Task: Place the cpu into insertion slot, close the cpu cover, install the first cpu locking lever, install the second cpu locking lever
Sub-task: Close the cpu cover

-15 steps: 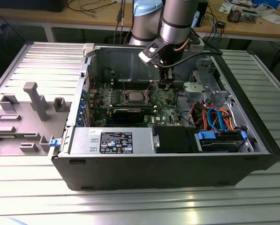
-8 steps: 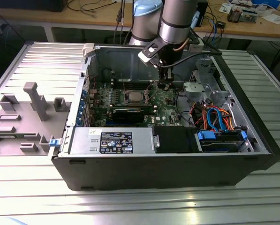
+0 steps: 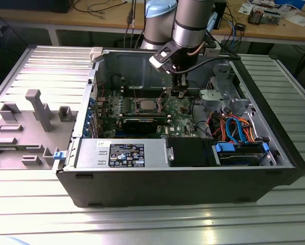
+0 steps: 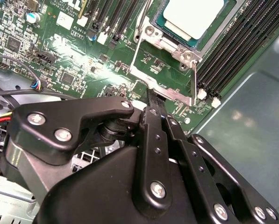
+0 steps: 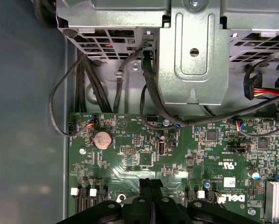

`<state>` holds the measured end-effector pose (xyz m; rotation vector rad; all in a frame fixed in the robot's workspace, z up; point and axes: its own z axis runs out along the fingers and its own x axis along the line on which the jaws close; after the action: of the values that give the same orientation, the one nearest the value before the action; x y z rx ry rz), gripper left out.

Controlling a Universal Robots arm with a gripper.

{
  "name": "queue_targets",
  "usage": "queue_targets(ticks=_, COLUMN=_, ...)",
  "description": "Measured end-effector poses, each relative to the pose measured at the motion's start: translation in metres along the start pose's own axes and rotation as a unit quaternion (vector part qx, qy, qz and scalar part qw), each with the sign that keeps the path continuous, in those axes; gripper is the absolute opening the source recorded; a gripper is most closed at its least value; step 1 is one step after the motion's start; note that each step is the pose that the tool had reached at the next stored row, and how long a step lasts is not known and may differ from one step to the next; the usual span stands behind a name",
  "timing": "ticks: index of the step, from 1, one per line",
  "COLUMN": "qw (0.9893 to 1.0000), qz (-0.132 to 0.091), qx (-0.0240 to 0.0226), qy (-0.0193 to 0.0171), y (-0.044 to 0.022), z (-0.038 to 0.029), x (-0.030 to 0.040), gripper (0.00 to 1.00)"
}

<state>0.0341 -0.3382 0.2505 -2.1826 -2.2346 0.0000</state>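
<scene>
The cpu lies flat in the insertion slot, its dull silver top showing in the second wrist view. The cpu cover stands open beside the chip as a grey metal frame. A thin locking lever stands up at the socket's edge. My gripper is shut, its two black fingers pressed together, and the tip sits at the socket frame's edge beside the lever. In the exterior view the gripper hangs inside the case, just to the right of the cpu.
The open computer case stands on a ribbed metal table. Black memory slots flank the socket. A coin battery, cables and a grey drive cage lie near the gripper. A grey fixture tray is at the exterior view's left.
</scene>
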Motion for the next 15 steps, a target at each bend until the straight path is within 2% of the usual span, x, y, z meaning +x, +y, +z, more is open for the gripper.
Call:
queue_targets(ticks=5, qw=1.0, qz=0.0, qx=0.0, qy=0.0, y=-0.0015, z=0.0, x=0.0, gripper=0.11)
queue_targets(ticks=15, qw=1.0, qz=0.0, qx=0.0, qy=0.0, y=-0.0092, z=0.0003, x=0.0002, gripper=0.11)
